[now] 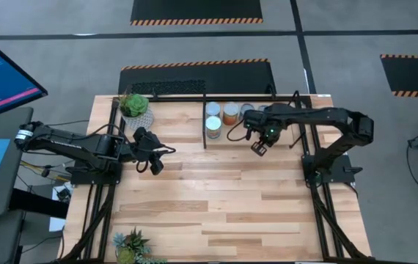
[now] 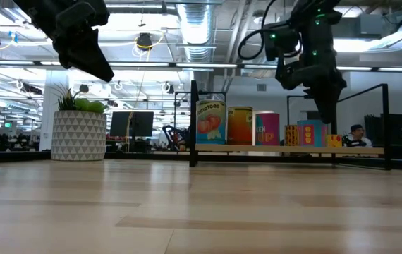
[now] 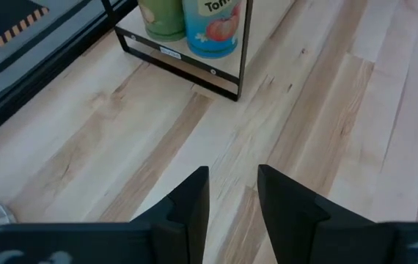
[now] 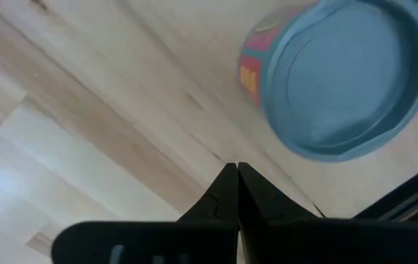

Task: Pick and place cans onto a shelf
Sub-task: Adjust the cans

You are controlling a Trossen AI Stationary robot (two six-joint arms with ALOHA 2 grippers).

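Several cans stand upright on the shelf (image 1: 204, 139) at the table's far side: a blue tomato can (image 2: 211, 121), an orange one (image 2: 240, 125), a pink one (image 2: 266, 128) and more behind them. My right gripper (image 1: 259, 147) is shut and empty, above the table just in front of the shelf, with a pink-labelled can (image 4: 345, 73) close beside it. My left gripper (image 1: 154, 158) is open and empty, raised over the table to the left of the shelf. Its wrist view shows the shelf's corner (image 3: 187, 70) with a green can (image 3: 163, 18) and the blue can (image 3: 213, 29).
A potted plant in a white patterned pot (image 1: 134, 108) stands at the far left, next to the shelf's left end. Another plant (image 1: 132, 246) is at the near left edge. Bare wood lies between the arms and toward the near edge.
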